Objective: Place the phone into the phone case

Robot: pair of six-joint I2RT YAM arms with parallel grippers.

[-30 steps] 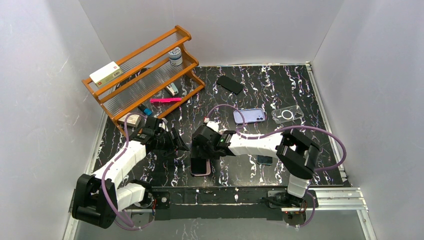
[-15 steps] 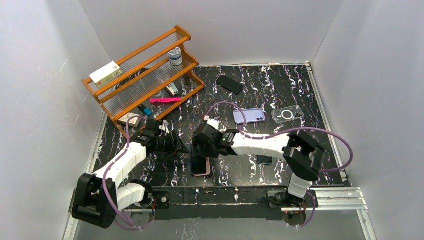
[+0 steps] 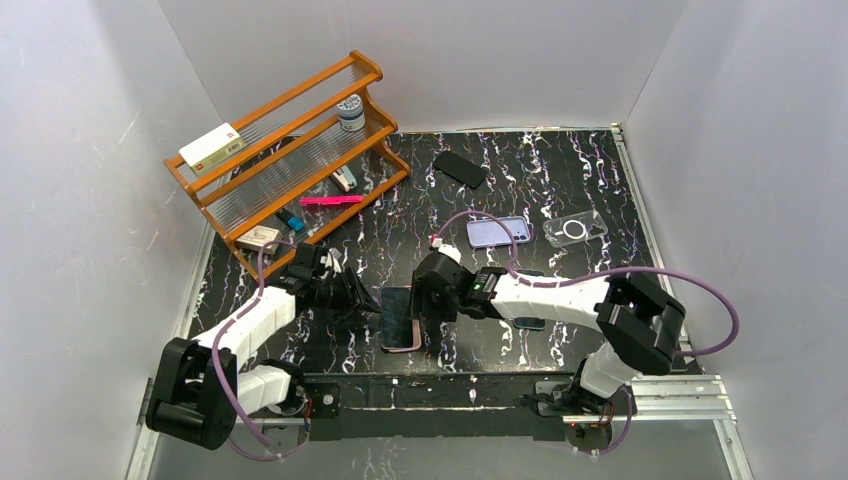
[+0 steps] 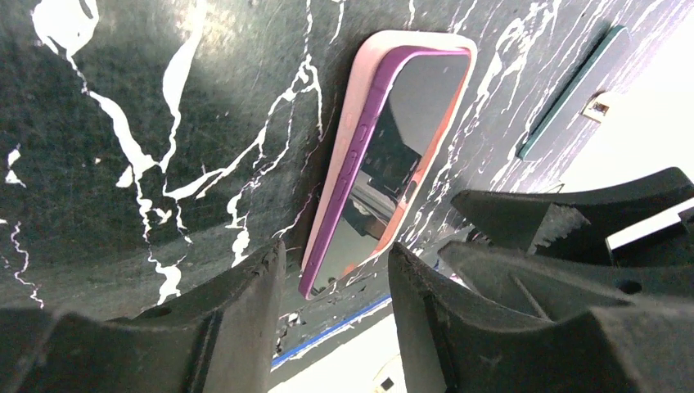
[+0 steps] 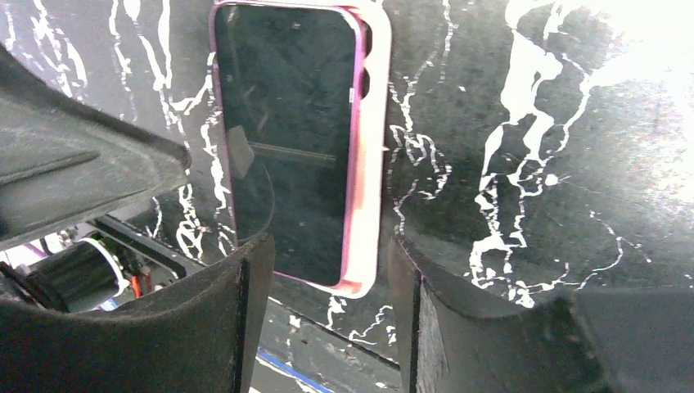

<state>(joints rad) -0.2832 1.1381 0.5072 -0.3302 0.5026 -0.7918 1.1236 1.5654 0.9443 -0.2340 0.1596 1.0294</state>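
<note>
— What are you seeing overhead?
— I'm seeing the phone (image 3: 398,315) lying in the pink phone case (image 3: 404,347) on the surface (image 3: 545,172), near its front edge.
— Left wrist?
— My left fingers (image 4: 245,319) are standing partly open, gripping nothing.
— Right wrist?
— My right fingers (image 5: 241,327) are hanging part-open too, empty, with the phone just ahead.
</note>
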